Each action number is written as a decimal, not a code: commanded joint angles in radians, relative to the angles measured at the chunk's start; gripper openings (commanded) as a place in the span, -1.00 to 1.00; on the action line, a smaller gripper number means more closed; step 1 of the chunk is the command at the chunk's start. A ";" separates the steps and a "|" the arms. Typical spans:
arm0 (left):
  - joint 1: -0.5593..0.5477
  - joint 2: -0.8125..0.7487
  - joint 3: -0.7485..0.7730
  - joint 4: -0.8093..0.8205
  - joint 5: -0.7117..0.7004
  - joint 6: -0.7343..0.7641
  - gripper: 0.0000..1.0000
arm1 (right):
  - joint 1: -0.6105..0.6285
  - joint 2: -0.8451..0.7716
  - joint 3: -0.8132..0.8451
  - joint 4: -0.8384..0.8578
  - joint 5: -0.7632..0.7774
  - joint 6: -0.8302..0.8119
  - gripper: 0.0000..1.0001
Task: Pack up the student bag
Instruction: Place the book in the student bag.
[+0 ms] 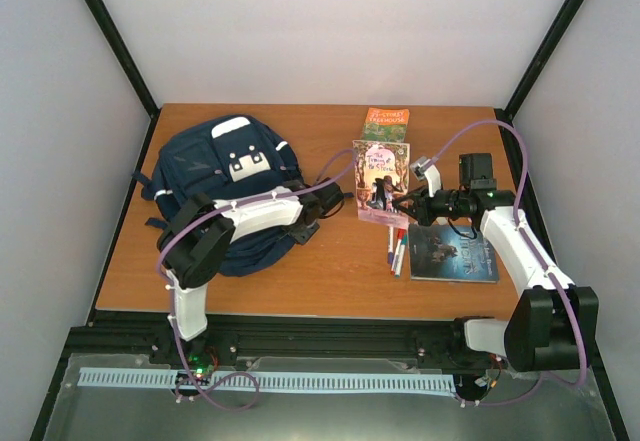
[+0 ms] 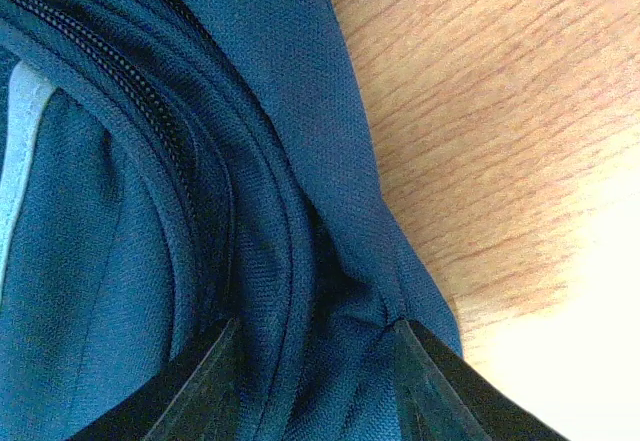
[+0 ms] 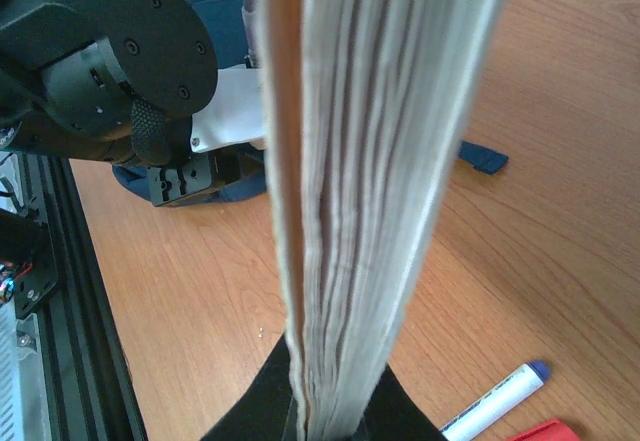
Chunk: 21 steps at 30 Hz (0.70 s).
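Note:
The student bag (image 1: 215, 166), navy with a white patch, lies at the table's left. My left gripper (image 1: 305, 223) rests at the bag's near right edge. In the left wrist view its open jaws (image 2: 315, 346) straddle a bunched fold of the bag's blue fabric (image 2: 250, 161) beside a zipper. My right gripper (image 1: 402, 201) is shut on a pink-covered book (image 1: 380, 176) and holds it off the table. The right wrist view shows the book's page edge (image 3: 370, 161) standing upright between the fingers (image 3: 335, 401).
An orange and green book (image 1: 386, 123) lies at the back. A dark book (image 1: 453, 253) and a few markers (image 1: 397, 249) lie at the near right. One marker (image 3: 497, 403) lies beneath the held book. A loose bag strap (image 1: 335, 201) lies between the arms.

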 commanded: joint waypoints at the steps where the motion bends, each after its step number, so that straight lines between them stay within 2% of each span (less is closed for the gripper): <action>1: -0.008 0.024 0.019 0.022 -0.014 0.018 -0.13 | -0.012 -0.005 0.017 0.005 -0.018 -0.022 -0.95; 5: -0.008 0.027 0.006 0.034 0.002 0.038 -0.07 | -0.016 -0.003 0.016 0.002 -0.027 -0.022 -0.94; 10: -0.009 0.071 0.027 -0.008 -0.092 0.010 -0.19 | -0.018 0.000 0.018 -0.003 -0.034 -0.023 -0.95; 15: -0.008 0.057 0.033 -0.010 -0.110 0.007 -0.58 | -0.021 -0.003 0.020 -0.004 -0.036 -0.023 -0.94; 21: -0.008 -0.005 0.044 -0.018 -0.126 0.002 -0.95 | -0.024 -0.006 0.015 -0.004 -0.039 -0.019 -0.94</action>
